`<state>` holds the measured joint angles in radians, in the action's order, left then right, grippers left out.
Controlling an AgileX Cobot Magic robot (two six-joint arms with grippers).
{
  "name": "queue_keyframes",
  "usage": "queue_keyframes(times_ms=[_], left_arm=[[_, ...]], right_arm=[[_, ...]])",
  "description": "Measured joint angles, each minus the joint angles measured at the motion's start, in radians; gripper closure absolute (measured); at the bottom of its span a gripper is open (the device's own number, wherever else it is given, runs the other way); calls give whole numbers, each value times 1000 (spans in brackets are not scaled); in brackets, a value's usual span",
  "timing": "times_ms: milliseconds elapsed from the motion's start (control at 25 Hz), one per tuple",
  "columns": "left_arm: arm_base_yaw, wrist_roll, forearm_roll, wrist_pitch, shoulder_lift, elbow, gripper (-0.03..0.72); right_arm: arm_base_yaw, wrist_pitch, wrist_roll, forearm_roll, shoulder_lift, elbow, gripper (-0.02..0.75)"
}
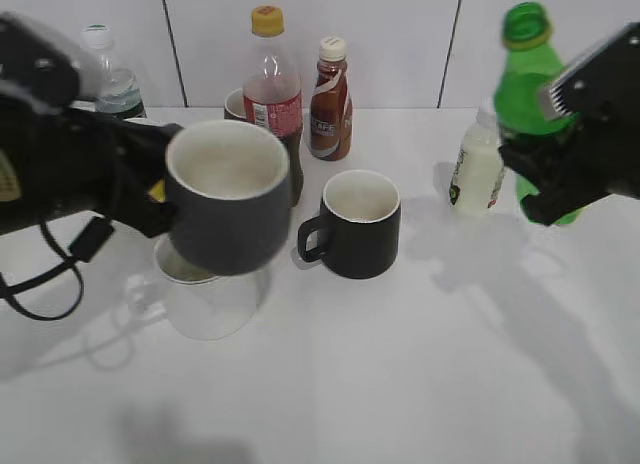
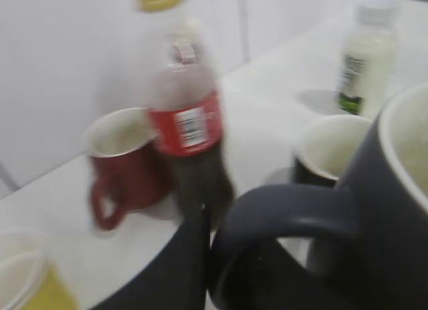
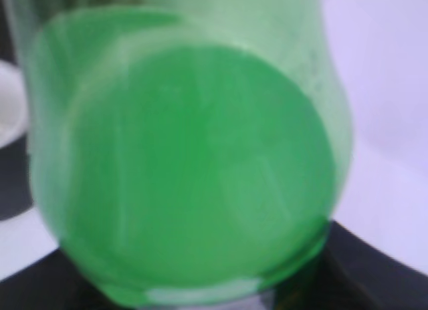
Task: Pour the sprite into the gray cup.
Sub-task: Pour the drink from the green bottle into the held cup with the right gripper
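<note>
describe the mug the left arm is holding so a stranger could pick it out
On the left of the white table, the left gripper holds the gray cup in the air above a clear glass mug. It is charcoal gray with a cream inside, and larger than the black mug standing to its right.

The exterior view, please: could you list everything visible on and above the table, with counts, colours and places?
sprite bottle: 1, green, held up at far right.
gray cup: 1, dark gray, cream inside, held up at left.
black mug: 1, black, table centre.
cola bottle: 1, yellow cap, red label, behind the gray cup.
coffee bottle: 1, brown, white cap, at the back.
white bottle: 1, milky white, left of the sprite bottle.
clear glass mug: 1, transparent, beneath the gray cup.
water bottle: 1, clear, back left.
red mug: 1, beside the cola bottle.
left pincer: 1, black, holding the gray cup.
right pincer: 1, black, holding the sprite bottle.
</note>
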<state>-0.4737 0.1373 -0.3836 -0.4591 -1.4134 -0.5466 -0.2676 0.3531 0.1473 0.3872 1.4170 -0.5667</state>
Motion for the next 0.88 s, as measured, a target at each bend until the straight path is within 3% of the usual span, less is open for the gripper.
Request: queue_keyframes(times_ms=[200,360,600,880], left_arm=[[-128,0,-1,119,0,-66,617],[-205,0,3,148,-9,-78,617],[-278,0,21,153,-44,-79,617],[-293,0,29,121,-68,-79,617]], right_arm=[[-138,-96,282,-73,-21,-26,325],[-198,-107,438,-81,-22,-51,325],[-208,-107,676,-83,-23,-56,325],[-210,-48,810,-84,-23,-56,325]])
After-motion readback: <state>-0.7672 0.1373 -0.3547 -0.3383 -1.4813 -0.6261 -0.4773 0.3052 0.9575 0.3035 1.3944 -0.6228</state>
